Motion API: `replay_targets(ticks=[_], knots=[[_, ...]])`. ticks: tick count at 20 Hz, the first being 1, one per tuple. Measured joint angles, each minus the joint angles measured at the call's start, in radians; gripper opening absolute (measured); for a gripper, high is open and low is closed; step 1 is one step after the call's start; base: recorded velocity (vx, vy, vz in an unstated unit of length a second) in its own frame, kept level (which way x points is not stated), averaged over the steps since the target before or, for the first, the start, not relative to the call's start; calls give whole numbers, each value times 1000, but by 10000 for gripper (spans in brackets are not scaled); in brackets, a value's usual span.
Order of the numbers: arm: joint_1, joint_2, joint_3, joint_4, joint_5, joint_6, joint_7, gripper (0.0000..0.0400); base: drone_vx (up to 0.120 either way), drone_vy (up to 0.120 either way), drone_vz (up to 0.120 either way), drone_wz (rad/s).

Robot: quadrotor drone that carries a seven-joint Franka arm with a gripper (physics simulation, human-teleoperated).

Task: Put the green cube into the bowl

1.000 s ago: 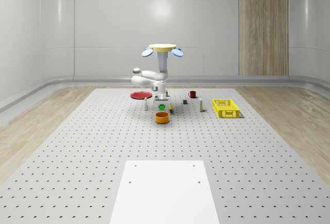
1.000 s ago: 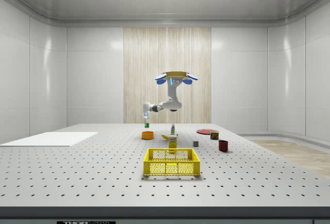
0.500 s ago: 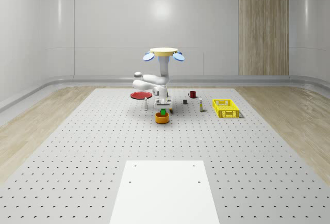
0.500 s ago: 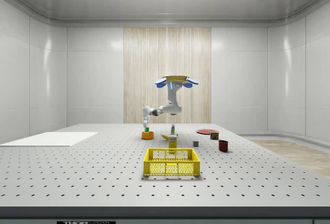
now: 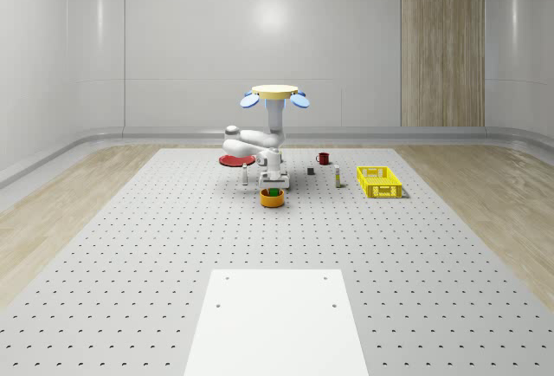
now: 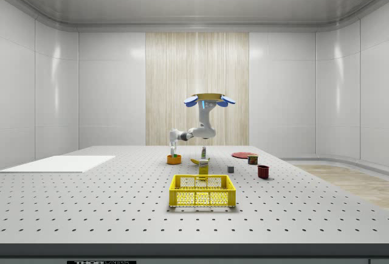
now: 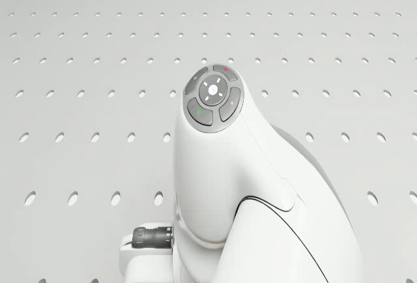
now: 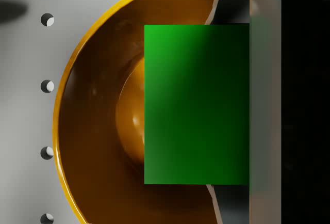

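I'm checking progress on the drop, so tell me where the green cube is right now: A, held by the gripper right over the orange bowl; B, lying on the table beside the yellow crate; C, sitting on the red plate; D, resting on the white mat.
A: the wrist view shows the green cube against a finger with the orange bowl directly beneath, and in the whole-scene view the gripper sits at the bowl while the drone hovers above.

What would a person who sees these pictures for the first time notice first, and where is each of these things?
The eye goes first to the drone, which hovers above the middle of the perforated table, its white arm bent down toward the orange bowl. The gripper holds the green cube right over the bowl's opening. The yellow basket also stands out, toward the whole-scene view's right.
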Motion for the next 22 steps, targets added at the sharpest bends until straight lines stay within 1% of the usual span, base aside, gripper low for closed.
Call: replay_targets(ticks=[10, 12, 13, 15, 16, 22], knots=[[9, 0, -83, 17, -78, 29, -18, 252, 0, 0, 0, 0], [10, 1, -94, 19, -88, 32, -21, 310, 0, 0, 0, 0], [10, 2, -97, 20, -91, 33, -22, 330, 0, 0, 0, 0], [13, 3, -90, 18, -85, 29, -24, 358, 0, 0, 0, 0], [15, 3, -82, 16, -78, 26, -25, 367, 0, 0, 0, 0], [30, 5, -4, 1, -5, -3, -30, 391, 0, 0, 0, 0]])
